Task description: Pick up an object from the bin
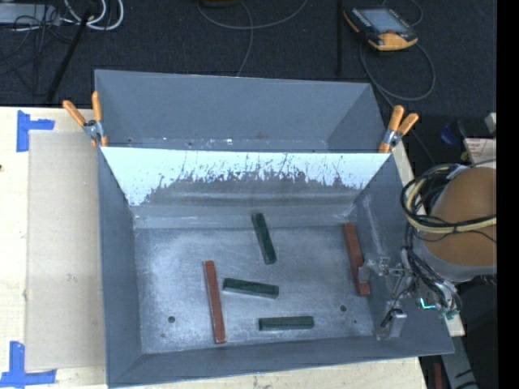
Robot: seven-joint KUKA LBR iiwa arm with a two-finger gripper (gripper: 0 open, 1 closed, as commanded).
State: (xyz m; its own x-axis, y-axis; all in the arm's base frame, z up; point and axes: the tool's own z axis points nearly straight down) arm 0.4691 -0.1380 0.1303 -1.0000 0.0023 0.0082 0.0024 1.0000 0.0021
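My gripper hangs at the bin's right side, over the sloping right wall near the front corner. Just left of it a red-brown stick leans along the foot of that wall, its near end close to the gripper. A dark green bar lies flat near the front wall, to the gripper's left. Nothing shows in the gripper's grasp.
Two more dark green bars lie on the bin floor, one in the middle and one further back. A second red-brown stick lies lengthwise at the front left. The arm with its cables stands outside the right rim.
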